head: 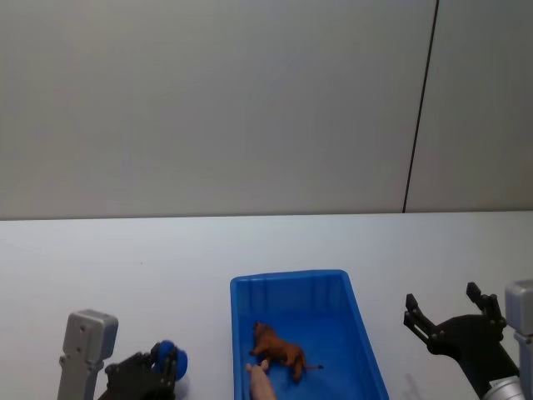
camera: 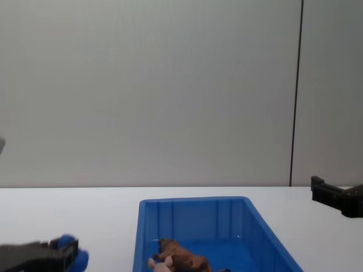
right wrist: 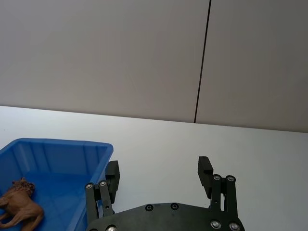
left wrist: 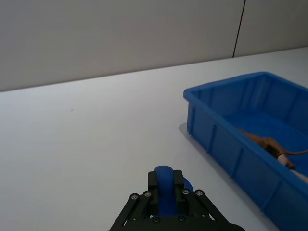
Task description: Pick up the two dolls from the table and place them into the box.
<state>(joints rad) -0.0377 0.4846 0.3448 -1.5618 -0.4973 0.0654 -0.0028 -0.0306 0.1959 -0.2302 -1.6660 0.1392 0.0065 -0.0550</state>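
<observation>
- The blue round-topped toy (left wrist: 163, 185) sits between the fingers of the left gripper (left wrist: 165, 202), low over the white worktop (head: 166, 267) just left of the blue box (head: 287, 282); the gripper is closed on it.
- Judging by its look, the toy is light, hard and smooth, so it may slip; a hold across its middle, below the dome, seems safest.
- The right gripper (right wrist: 159, 180) hangs wide open and empty to the right of the box.
- The brown animal (head: 277, 350) already lies inside the box, with the pale pink pig (head: 260, 382) touching it at the near end.
- Both look small, stiff and light, needing only a gentle pinch.
- The blue toy is not yet over the box.
</observation>
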